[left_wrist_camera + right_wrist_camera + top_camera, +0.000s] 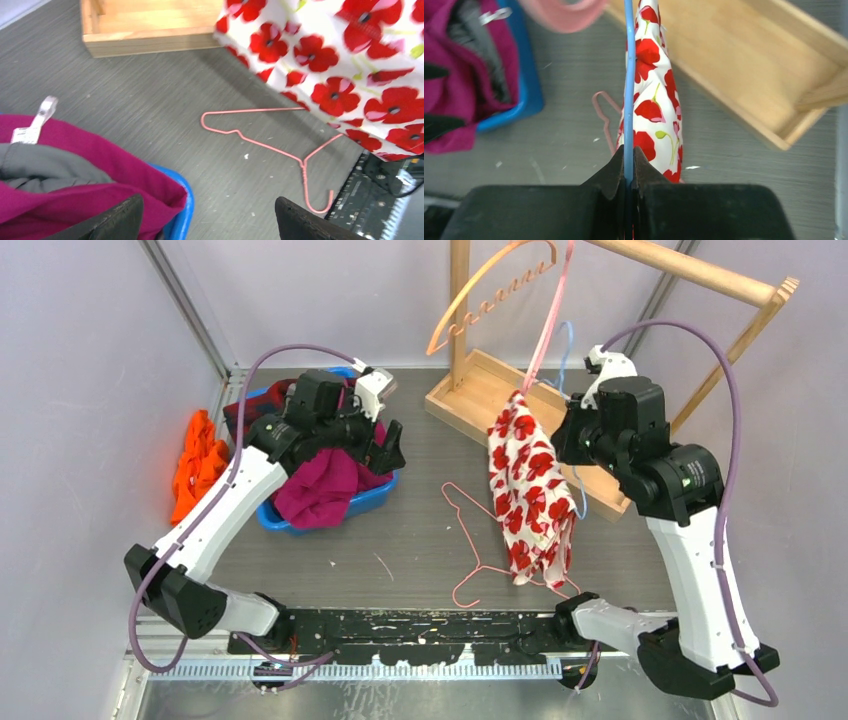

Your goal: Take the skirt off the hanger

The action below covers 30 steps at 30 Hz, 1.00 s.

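Observation:
The white skirt with red poppies (528, 490) hangs above the table, its top near a pink hanger (545, 330) on the rack. A thin blue hanger (580, 495) runs along its right side. My right gripper (565, 435) is shut on this blue hanger wire (628, 75), with the skirt (655, 110) just beyond the fingertips. My left gripper (388, 448) is open and empty, hovering over the blue bin's right edge, apart from the skirt (345, 65). Its fingers (120, 220) stand wide apart.
The blue bin (365, 502) holds magenta and grey clothes (75, 170). A pink wire hanger (470, 540) lies on the table below the skirt, also in the left wrist view (270, 145). A wooden rack base (480, 390) and an orange hanger (490, 290) stand behind. Orange cloth (198, 465) lies far left.

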{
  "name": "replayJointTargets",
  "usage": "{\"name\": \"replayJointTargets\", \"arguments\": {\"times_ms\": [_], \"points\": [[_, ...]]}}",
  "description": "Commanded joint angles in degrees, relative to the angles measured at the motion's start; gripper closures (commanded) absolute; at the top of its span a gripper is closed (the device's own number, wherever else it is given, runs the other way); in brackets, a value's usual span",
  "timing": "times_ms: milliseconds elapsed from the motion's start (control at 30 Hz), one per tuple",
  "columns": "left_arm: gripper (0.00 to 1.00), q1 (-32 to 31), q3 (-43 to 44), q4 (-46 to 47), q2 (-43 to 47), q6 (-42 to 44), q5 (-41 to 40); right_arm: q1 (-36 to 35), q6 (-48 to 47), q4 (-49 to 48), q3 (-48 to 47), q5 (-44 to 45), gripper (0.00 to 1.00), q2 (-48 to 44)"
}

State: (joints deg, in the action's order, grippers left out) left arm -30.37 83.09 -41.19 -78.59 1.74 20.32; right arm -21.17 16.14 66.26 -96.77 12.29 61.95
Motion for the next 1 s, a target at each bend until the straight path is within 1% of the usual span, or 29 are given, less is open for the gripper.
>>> {"name": "replayJointTargets", "arguments": {"times_ms": [0,100,167,233,333,500,767,967], "points": [[0.01,-0.6,4.3,4.9,-1.6,-3.4,7.9,-1.6,0.9,2.6,-11.0,-15.6,0.99,3.7],[0.01,-0.6,4.6,8.5,-2.5,-7.2,12.7,-3.2,0.6,6.1,-18.5,-22.2,0.99,8.7],[0.01,-0.6,4.3,10.3,-3.0,-8.7,15.0,-4.6,0.5,7.4,-22.5,-23.9,0.99,10.8],[0.01,-0.6,3.6,11.4,-3.5,-9.4,17.2,-5.6,0.1,7.5,-24.6,-25.4,0.99,11.6],[0.01,-0.6,2.3,14.0,-3.9,-10.9,19.2,-6.3,0.0,7.0,-24.8,-27.6,0.99,11.8],[0.01,-0.6,0.3,20.4,-3.5,-13.0,19.1,-6.9,-0.9,8.3,-27.3,-29.7,0.99,12.9],[0.01,-0.6,-1.7,22.9,-4.7,-12.9,17.9,-7.0,-0.1,11.1,-31.9,-32.1,0.99,14.2],[0.01,-0.6,-0.4,21.6,-4.7,-10.8,15.0,-7.1,-0.5,12.8,-33.0,-32.2,0.99,14.2]]}}
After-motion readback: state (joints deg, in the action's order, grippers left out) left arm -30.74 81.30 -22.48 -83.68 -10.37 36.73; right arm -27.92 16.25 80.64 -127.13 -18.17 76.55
